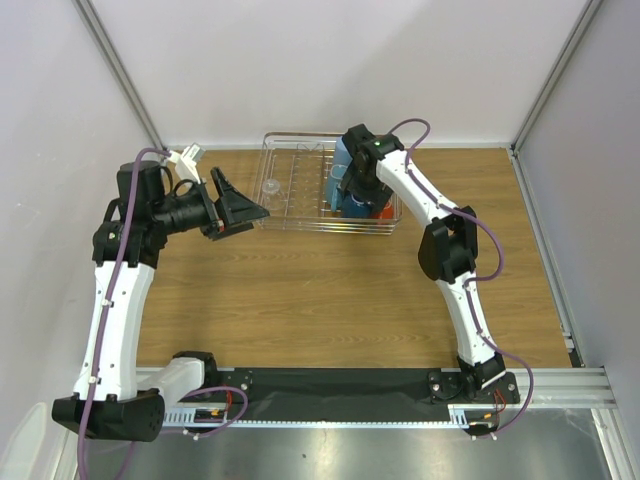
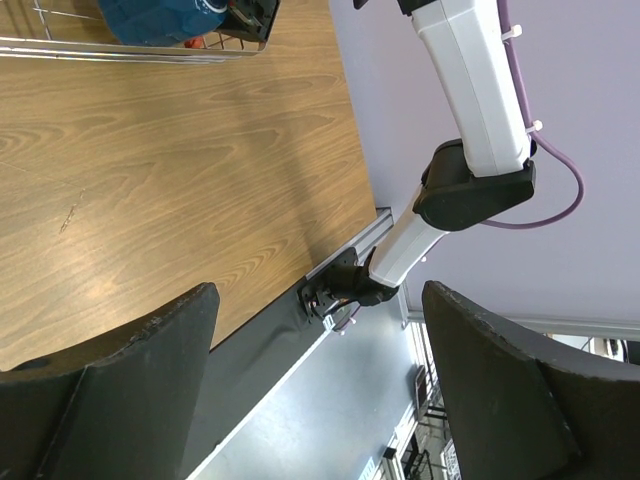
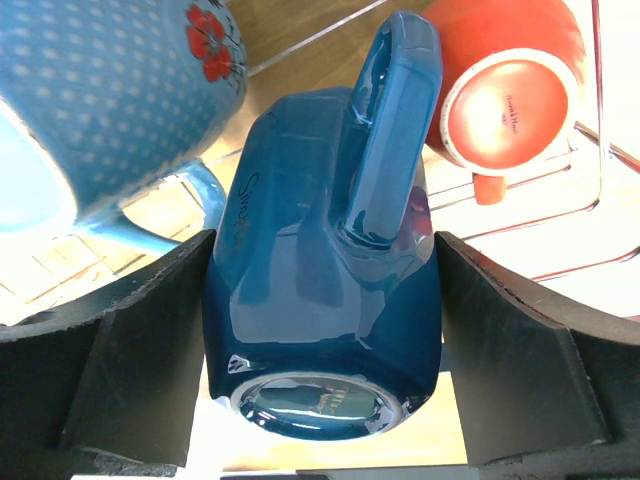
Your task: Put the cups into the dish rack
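The dish rack (image 1: 300, 222), a low silver wire basket, stands at the back of the table. My right gripper (image 3: 322, 340) reaches down into its right end and is shut on a dark blue mug (image 3: 320, 300). The mug is upside down with its handle facing the camera, and both fingers press its sides. A light blue dotted cup (image 3: 110, 100) with a red flower stands to its left, and a small orange cup (image 3: 505, 100) to its right. A clear glass (image 1: 270, 186) sits in the rack's left part. My left gripper (image 1: 240, 212) hovers open and empty just left of the rack.
In the left wrist view the rack's corner (image 2: 100, 48) and a blue cup (image 2: 160, 20) show at the top, with bare wooden table (image 2: 180, 180) below. The right arm (image 2: 480, 90) crosses at the right. Grey walls close the back and both sides.
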You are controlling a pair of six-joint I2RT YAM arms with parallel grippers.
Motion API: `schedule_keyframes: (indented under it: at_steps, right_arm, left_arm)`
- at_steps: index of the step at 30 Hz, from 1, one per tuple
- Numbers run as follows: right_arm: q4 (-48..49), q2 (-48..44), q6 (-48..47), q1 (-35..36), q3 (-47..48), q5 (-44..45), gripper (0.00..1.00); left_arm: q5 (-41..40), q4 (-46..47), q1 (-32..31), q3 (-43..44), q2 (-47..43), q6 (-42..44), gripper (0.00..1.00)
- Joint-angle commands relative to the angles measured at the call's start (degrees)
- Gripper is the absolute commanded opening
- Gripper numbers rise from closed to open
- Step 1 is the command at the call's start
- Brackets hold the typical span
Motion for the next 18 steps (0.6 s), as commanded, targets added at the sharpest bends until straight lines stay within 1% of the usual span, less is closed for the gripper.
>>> schedule_keyframes:
  at_steps: [1,9,13,18]
  right_arm:
    - [-1.15,-2.48,-0.18,0.45,2.60,0.29,0.00]
    - [-0.18,-0.81,0.26,0.54,2.24,-0.41,0.01]
    - [0.26,-0.02,0.17,0.28,1.98,-0.41,0.08]
    - [1.75,-0.28,0.08,-0.16,0.23,-0.41,0.13]
  left_arm:
    - [1.64,1.69,0.64,0.80,-0.15,0.42,0.89]
    - [1.37,0.81,0.73,1.32,-0.50,0.95,0.89]
    - [1.11,0.37,0.73,1.50,-0.50,1.22,0.89]
    - [1.11,0.28,0.73,1.59,-0.41,1.22,0.89]
